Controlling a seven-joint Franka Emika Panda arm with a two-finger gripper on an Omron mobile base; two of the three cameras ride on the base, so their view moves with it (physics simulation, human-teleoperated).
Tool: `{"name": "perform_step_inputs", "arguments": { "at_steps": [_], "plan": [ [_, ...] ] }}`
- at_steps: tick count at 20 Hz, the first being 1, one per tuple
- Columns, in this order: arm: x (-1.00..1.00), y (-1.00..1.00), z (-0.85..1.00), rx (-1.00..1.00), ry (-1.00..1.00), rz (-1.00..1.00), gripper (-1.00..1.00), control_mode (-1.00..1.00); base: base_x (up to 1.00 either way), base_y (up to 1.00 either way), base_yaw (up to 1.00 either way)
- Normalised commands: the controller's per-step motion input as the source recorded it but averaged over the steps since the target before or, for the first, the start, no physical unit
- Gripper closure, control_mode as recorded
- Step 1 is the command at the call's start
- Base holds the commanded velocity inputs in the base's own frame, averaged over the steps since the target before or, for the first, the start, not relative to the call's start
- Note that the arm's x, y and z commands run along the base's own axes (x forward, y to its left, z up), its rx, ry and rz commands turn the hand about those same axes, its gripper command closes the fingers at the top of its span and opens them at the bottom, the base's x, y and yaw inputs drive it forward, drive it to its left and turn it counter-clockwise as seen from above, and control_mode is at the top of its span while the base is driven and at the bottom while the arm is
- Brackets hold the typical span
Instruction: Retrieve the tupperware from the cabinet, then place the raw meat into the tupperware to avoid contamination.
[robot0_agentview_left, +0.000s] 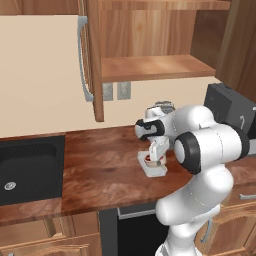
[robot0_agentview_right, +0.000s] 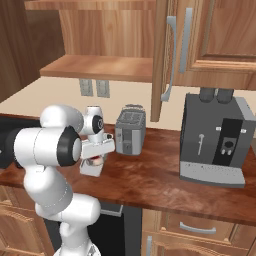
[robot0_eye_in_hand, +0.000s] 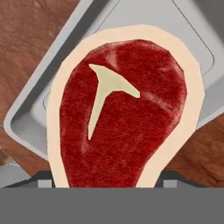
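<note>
The raw meat, a red steak with a cream fat rim, sits between my gripper's fingers, its lower sides touching them. It hangs tilted just above the tupperware, a shallow pale grey square container on the wooden counter. In the left base view my gripper points down over the tupperware, with the raw meat red between the fingers. The right base view shows my gripper over the tupperware. The cabinet above stands open with a bare shelf.
A silver toaster stands just behind the tupperware. A dark coffee machine is on the counter to the right. A black sink lies to the left. The open cabinet door juts out over the counter.
</note>
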Motion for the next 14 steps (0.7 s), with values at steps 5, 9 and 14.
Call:
{"name": "perform_step_inputs", "arguments": {
  "at_steps": [5,9,14],
  "plan": [
    [0.00,0.00,0.00,-0.01,0.00,0.00,-1.00,-1.00,0.00,0.00,0.00],
    [0.00,0.00,0.00,-0.01,0.01,0.00,-1.00,-1.00,0.00,0.00,0.00],
    [-0.01,0.00,0.03,0.00,0.01,0.00,-1.00,-1.00,0.00,0.00,0.00]
  ]
}}
